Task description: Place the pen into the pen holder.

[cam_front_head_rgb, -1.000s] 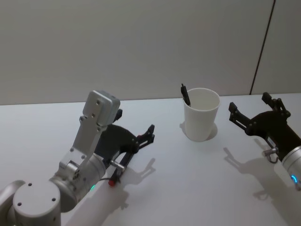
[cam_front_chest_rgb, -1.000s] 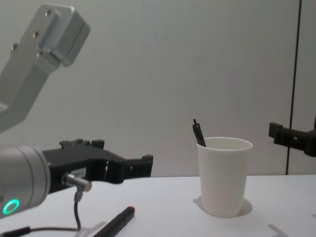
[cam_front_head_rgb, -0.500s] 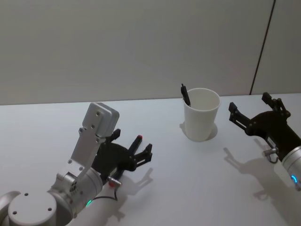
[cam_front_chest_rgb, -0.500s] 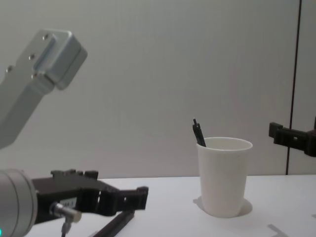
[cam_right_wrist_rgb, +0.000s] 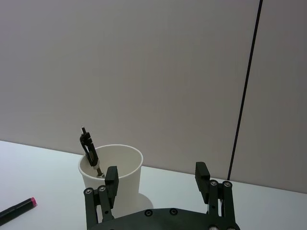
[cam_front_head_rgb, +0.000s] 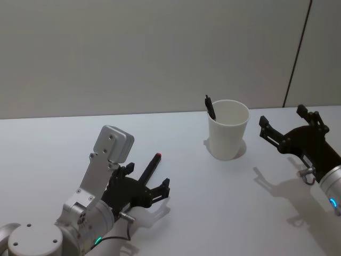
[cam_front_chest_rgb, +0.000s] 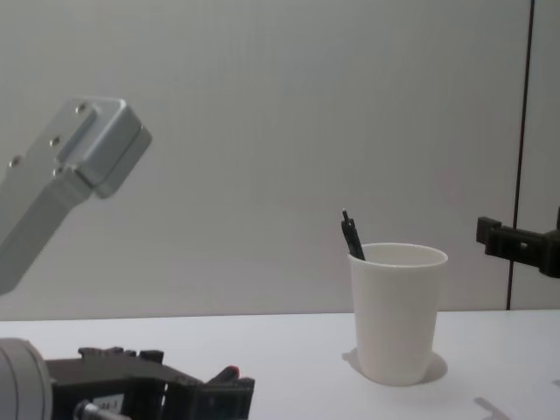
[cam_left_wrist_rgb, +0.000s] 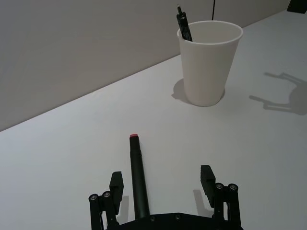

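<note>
The left gripper point(cam_left_wrist_rgb: 161, 181) sits low over the white table point(cam_front_head_rgb: 53, 138), jaws wide open and gripping nothing. A red-capped black pen point(cam_left_wrist_rgb: 137, 177) lies flat between its fingers, cap end toward the white paper cup point(cam_front_head_rgb: 228, 130). The cup stands upright, well apart, with another black pen point(cam_front_head_rgb: 210, 106) inside. The right gripper point(cam_front_head_rgb: 282, 116) is open and empty beside the cup.
</note>
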{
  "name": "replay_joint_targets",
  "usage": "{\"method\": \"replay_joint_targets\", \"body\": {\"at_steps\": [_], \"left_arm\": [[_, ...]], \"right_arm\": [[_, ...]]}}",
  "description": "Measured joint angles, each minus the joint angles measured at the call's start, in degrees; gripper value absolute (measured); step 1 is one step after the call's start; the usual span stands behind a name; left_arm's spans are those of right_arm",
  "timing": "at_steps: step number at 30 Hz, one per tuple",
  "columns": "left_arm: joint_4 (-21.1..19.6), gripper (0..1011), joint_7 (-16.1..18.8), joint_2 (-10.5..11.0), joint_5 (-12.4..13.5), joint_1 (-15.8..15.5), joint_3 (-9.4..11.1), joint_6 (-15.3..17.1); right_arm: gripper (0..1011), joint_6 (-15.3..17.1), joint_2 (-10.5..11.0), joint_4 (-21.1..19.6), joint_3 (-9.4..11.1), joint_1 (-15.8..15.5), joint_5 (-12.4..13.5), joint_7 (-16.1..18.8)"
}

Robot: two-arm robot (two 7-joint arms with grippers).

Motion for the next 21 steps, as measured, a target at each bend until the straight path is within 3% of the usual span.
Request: {"method": "replay_joint_targets", "body": {"at_steps": [21], "left_arm": [[0.67,1001,-0.55,-0.4,-3.72,-0.33,-1.46,5.61]], "right_arm": [[1001,0.0,0.0,0.0,0.0,0.0,0.0,0.0]]}}
